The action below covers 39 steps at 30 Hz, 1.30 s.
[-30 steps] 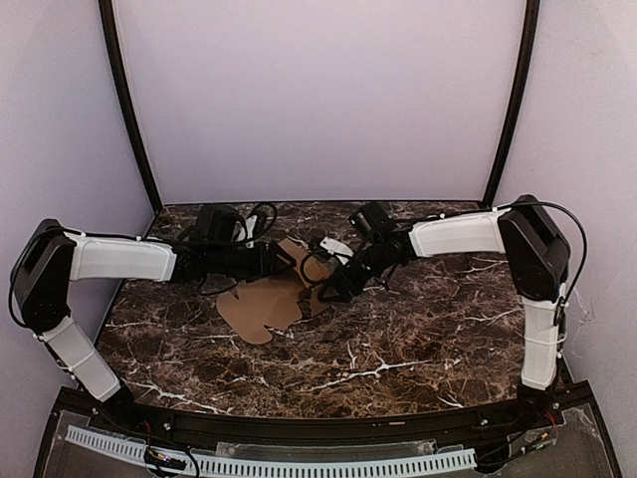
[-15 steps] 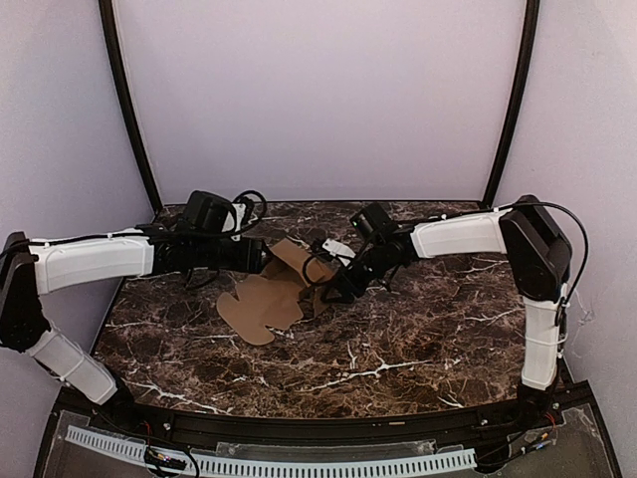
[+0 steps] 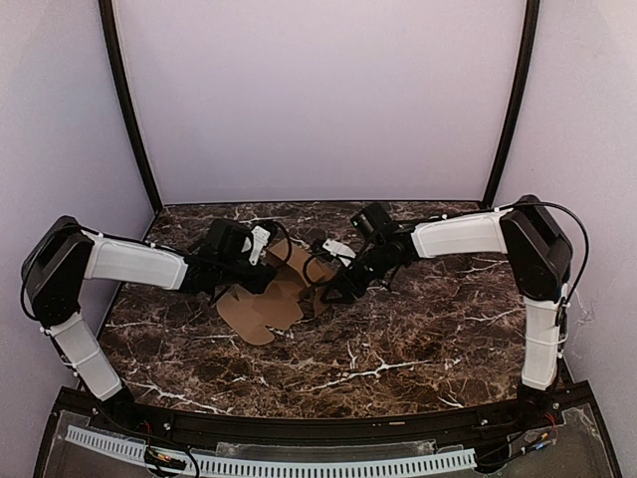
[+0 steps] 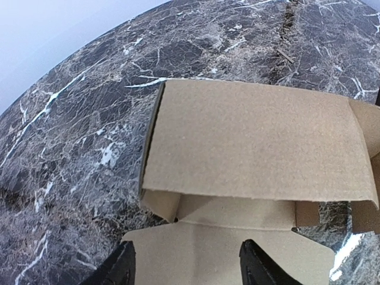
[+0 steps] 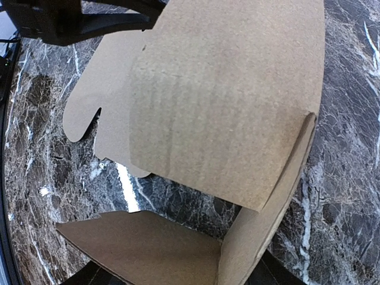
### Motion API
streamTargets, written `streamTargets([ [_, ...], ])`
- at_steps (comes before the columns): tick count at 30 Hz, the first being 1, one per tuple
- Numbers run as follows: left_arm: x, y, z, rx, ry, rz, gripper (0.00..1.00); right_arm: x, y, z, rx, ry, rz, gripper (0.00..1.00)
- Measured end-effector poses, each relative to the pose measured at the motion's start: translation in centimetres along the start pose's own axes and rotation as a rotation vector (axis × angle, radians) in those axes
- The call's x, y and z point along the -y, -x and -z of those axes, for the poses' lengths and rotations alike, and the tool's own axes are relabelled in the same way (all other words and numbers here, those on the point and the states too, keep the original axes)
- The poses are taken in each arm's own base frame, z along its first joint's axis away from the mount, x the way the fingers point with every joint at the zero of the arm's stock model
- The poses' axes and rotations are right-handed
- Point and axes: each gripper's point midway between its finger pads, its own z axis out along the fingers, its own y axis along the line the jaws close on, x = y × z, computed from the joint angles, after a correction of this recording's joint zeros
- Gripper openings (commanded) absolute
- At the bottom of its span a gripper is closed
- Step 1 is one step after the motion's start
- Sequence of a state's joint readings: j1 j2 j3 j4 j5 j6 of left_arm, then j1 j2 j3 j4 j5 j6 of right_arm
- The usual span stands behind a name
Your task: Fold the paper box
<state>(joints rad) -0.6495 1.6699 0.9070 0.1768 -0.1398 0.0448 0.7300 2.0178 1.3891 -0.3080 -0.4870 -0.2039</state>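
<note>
Step in hand: folding is judged to be under way. The paper box (image 3: 267, 299) is partly raised, with one broad panel stood up over side walls and a flap with rounded tabs lying flat toward the near edge.
Place of the box: it is found mid-table on the dark marble table (image 3: 428, 339), between the two arms and slightly left of centre.
Left pincer (image 4: 189, 268): its jaws are seen set wide, both dark fingertips (image 4: 123, 270) poised at the near flap. Nothing is clamped between them, and contact with the flap cannot be settled.
Right pincer (image 3: 333, 287): it is brought in against the box's right side. In the wrist view only dark slivers of its jaws are shown at the lower corners, standing apart with cardboard between. Whether the cardboard is gripped cannot be told.
Progress: roughly midway, by judgement. Walls are formed, but the flaps are not yet tucked and no closed cube is seen.
Next move, judged: the raised panel would need to be steadied from the right while the near flap is lifted and turned in from the left. The creases must be followed so that the walls are not collapsed.
Count: one paper box, two pincers, one table.
</note>
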Motion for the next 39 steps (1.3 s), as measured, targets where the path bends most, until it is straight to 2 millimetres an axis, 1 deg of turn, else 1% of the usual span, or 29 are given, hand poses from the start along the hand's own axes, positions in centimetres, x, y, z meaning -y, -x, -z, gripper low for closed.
streamTargets([
  [5,-0.2,-0.4,-2.7,-0.003,-0.014,-0.044,0.47,0.0,0.0,0.1,0.003,0.012,-0.004,0.64],
  [6,-0.3,-0.4,-3.2,-0.003,-0.017,-0.043,0.42,0.0,-0.1,0.1,0.003,0.011,-0.005,0.64],
  [9,-0.8,-0.3,-4.3,0.002,-0.027,-0.041,0.35,0.2,-0.2,0.2,0.002,0.012,-0.01,0.64],
  [13,-1.1,0.3,-4.9,0.027,-0.039,-0.031,0.23,0.5,-0.3,0.4,0.003,0.01,-0.019,0.64],
  [17,-0.8,0.8,-5.1,0.054,-0.054,-0.028,0.12,0.9,-0.3,0.6,0.007,0.009,-0.027,0.63],
  [23,-0.1,1.4,-5.1,0.09,-0.095,-0.002,0.01,1.1,-0.3,0.7,0.01,0.011,-0.033,0.63],
  [28,0.1,0.9,-4.8,0.098,-0.11,0.07,0.01,1.3,-0.4,0.8,0.012,0.01,-0.037,0.62],
  [32,0.4,0.2,-3.7,0.088,-0.102,0.141,0.01,1.6,-0.4,1.0,0.015,0.008,-0.043,0.62],
  [34,1.0,0.2,-3.3,0.085,-0.093,0.168,0.01,1.7,-0.4,1.1,0.018,0.01,-0.046,0.62],
  [39,3.4,0.2,-2.8,0.079,-0.084,0.195,0.01,1.6,-0.4,1.1,0.02,0.022,-0.05,0.58],
])
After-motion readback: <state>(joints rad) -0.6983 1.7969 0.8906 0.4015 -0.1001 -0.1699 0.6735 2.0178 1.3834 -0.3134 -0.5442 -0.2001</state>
